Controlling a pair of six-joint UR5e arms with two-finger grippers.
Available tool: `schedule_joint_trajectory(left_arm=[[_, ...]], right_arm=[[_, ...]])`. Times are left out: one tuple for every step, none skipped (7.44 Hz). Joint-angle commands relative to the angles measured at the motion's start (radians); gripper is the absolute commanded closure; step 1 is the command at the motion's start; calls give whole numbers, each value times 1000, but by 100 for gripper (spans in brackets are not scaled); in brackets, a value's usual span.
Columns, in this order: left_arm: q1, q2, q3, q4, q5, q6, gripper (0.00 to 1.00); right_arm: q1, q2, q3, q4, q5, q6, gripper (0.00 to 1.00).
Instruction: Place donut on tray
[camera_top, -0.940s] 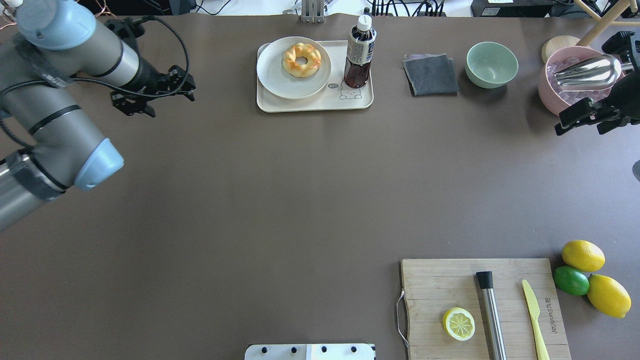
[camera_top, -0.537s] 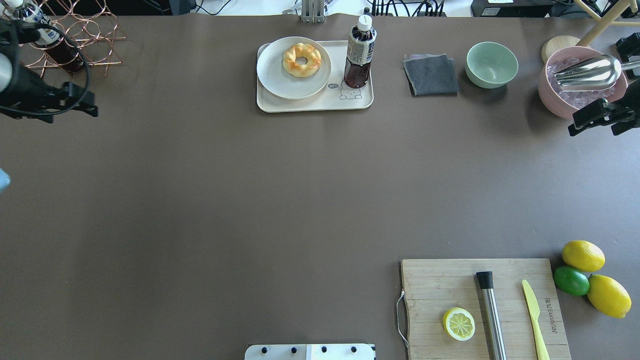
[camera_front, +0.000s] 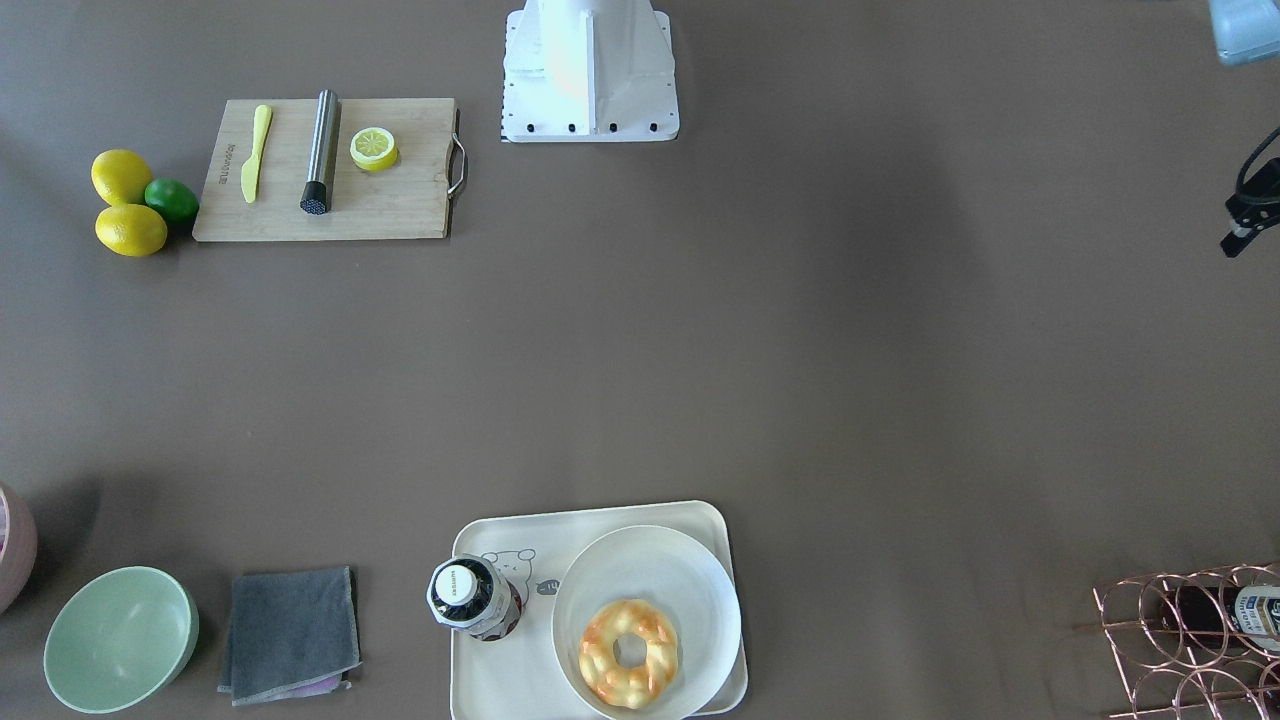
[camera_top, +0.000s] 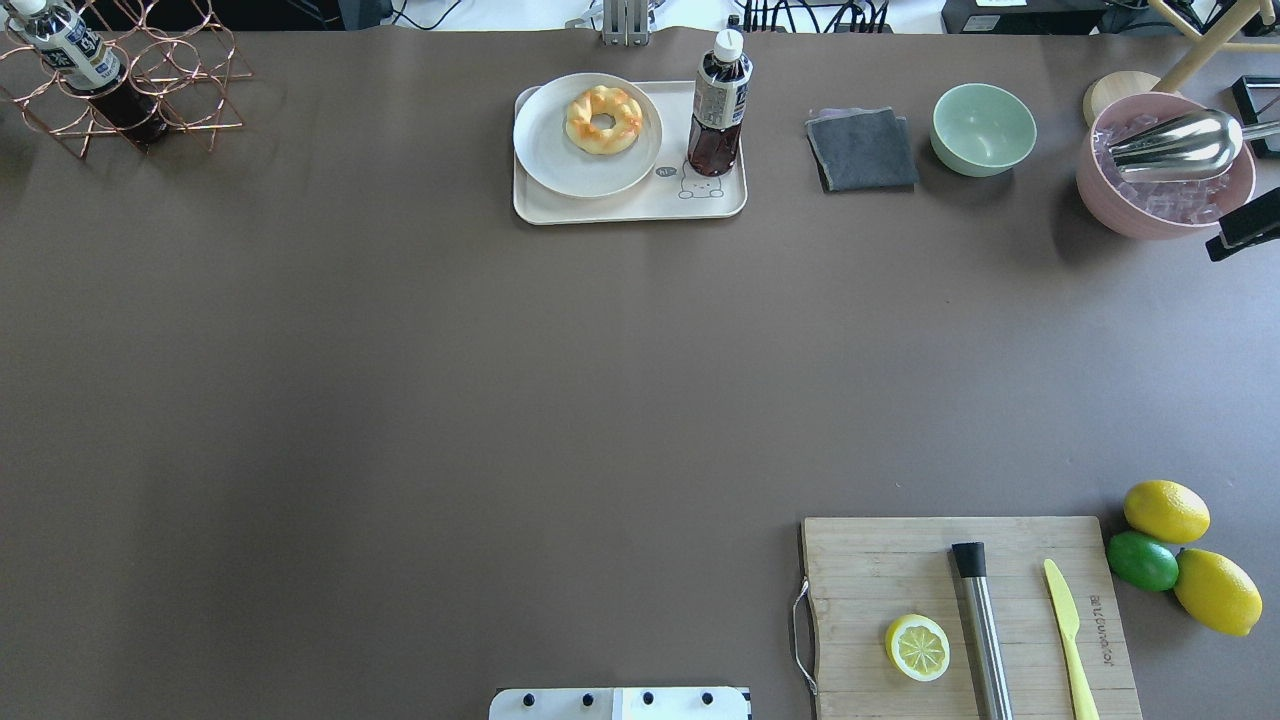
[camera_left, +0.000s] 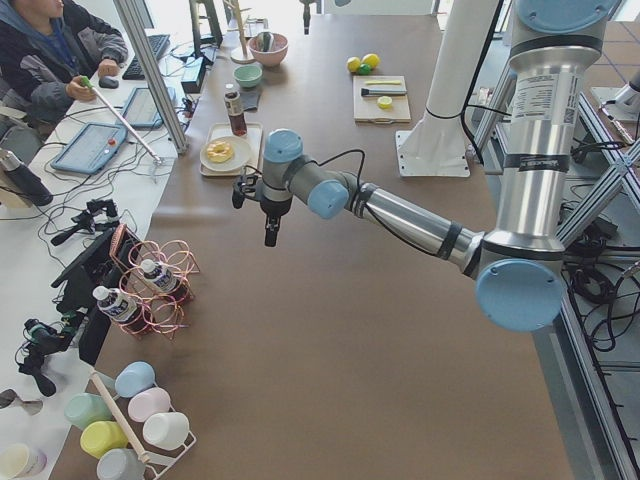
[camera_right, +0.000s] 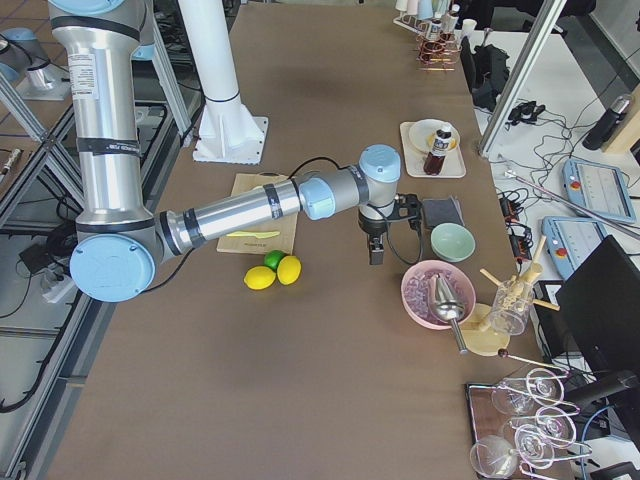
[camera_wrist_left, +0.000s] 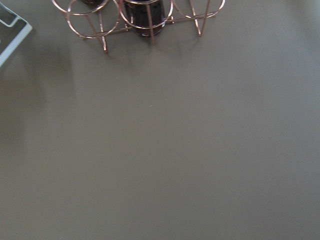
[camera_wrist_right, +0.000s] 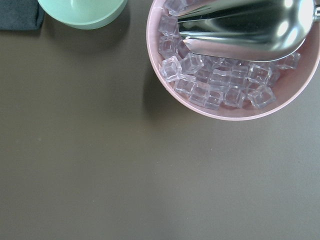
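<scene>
The donut (camera_top: 603, 120) is a braided golden ring lying on a round white plate (camera_top: 560, 160). The plate sits on the cream tray (camera_top: 725, 200) at the far middle of the table, beside an upright dark bottle (camera_top: 720, 105). The donut also shows in the front view (camera_front: 630, 655). My left gripper (camera_left: 271, 232) hangs above bare table near the copper rack, far from the tray. My right gripper (camera_right: 377, 252) hangs near the pink bowl; only a black tip of it (camera_top: 1243, 232) shows overhead. Both grippers are open. Neither holds anything that I can see.
A grey cloth (camera_top: 862, 148), a green bowl (camera_top: 983, 128) and a pink bowl of ice with a metal scoop (camera_top: 1150, 205) stand right of the tray. A copper rack with a bottle (camera_top: 130, 80) is far left. A cutting board (camera_top: 880, 570) and citrus fruit (camera_top: 1165, 510) are near right.
The left arm has pulled back to the left, out of the overhead view, uncovering the copper rack. The right gripper has moved right to the view's edge. Donut, plate and tray have not moved.
</scene>
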Motion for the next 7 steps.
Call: schedule_joint_trajectory(left_arm=[[-209, 98, 36, -1, -110, 209, 2], [-214, 105, 33, 0, -132, 209, 2], [-211, 96, 44, 0, -120, 200, 2], [-214, 95, 59, 0, -132, 193, 2], [-233, 104, 46, -3, -132, 193, 2], [-240, 104, 49, -1, -128, 193, 2], [-244, 109, 49, -1, -119, 180, 2]], right_arm=[[30, -17, -5, 0, 3, -27, 0], [41, -21, -6, -2, 3, -30, 0], [52, -24, -6, -5, 3, -45, 0], [66, -29, -5, -8, 3, -49, 0], [75, -30, -5, -8, 3, -49, 0], [78, -33, -3, -8, 3, -47, 0], [80, -40, -2, -8, 3, -49, 0]])
